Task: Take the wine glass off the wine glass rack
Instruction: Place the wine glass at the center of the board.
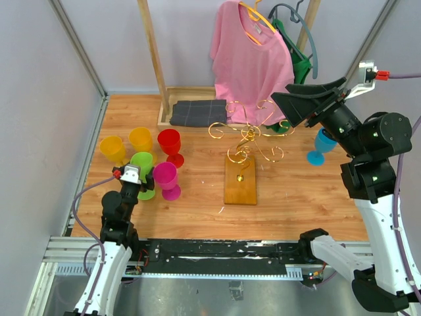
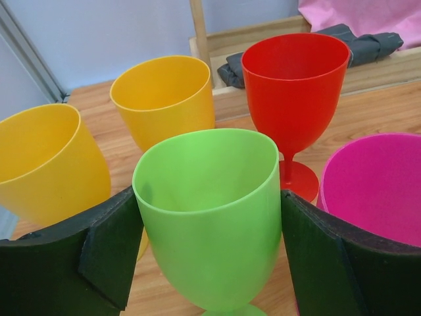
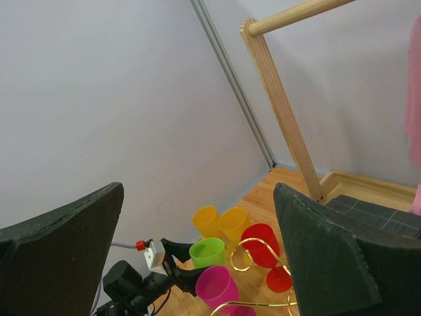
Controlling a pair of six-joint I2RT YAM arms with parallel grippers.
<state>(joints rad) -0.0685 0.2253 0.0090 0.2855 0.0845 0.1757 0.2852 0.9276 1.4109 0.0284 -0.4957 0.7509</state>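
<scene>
The wine glass rack [image 1: 241,179], gold wire curls on a brown wooden block, stands mid-table, and its arms are bare in the top view; its wire [image 3: 260,247] also shows in the right wrist view. A green wine glass [image 2: 210,210] stands upright on the table at the left [image 1: 141,162], between the fingers of my left gripper [image 2: 209,257]. The pads sit at its sides without visibly squeezing it. My right gripper [image 1: 281,105] hovers high behind and to the right of the rack, wide open and empty [image 3: 197,250].
Two yellow glasses [image 1: 113,148] [image 1: 141,138], a red one [image 1: 170,141] and a magenta one [image 1: 166,176] crowd around the green glass. A blue glass [image 1: 322,146] stands at the right by my right arm. The wooden clothes rack with a pink shirt [image 1: 250,52] and a folded grey cloth [image 1: 197,112] fill the back.
</scene>
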